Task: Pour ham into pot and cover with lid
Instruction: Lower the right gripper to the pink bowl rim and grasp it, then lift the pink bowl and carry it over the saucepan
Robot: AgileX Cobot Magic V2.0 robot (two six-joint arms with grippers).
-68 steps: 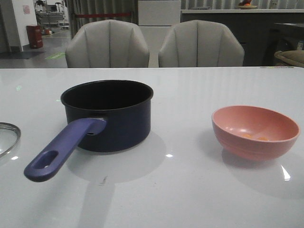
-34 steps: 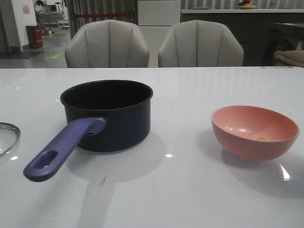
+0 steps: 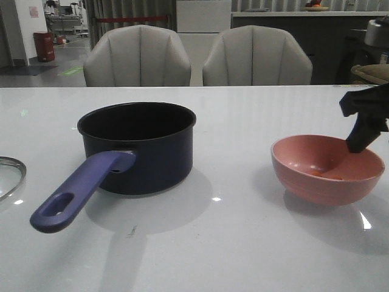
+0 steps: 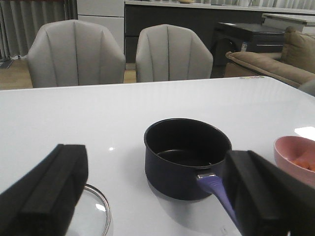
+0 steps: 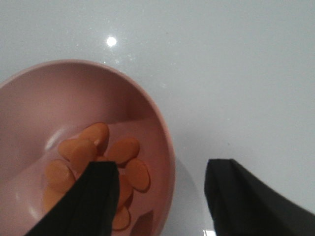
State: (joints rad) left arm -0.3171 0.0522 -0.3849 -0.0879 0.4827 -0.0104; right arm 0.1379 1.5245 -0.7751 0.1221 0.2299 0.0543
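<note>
The dark navy pot (image 3: 137,146) stands left of centre on the white table, its purple-blue handle (image 3: 79,191) pointing toward the near left. Only an arc of the glass lid (image 3: 9,176) shows at the left edge. The ham (image 5: 98,152) lies as several orange pieces in the pink bowl (image 3: 325,170) on the right. My right gripper (image 3: 363,141) is open and straddles the bowl's right rim (image 5: 165,137), one finger inside and one outside. My left gripper (image 4: 157,196) is open and held back on the near side, facing the lid (image 4: 93,216) and the pot (image 4: 187,157), holding nothing.
Two grey chairs (image 3: 137,58) (image 3: 255,58) stand behind the table's far edge. A beige sofa (image 4: 266,66) sits beyond the table's right side. The pot's handle (image 4: 219,194) reaches toward my left gripper's finger.
My right gripper has come into the front view from the right and now hangs over the pink bowl's right rim. Pot, lid and bowl have not moved.
</note>
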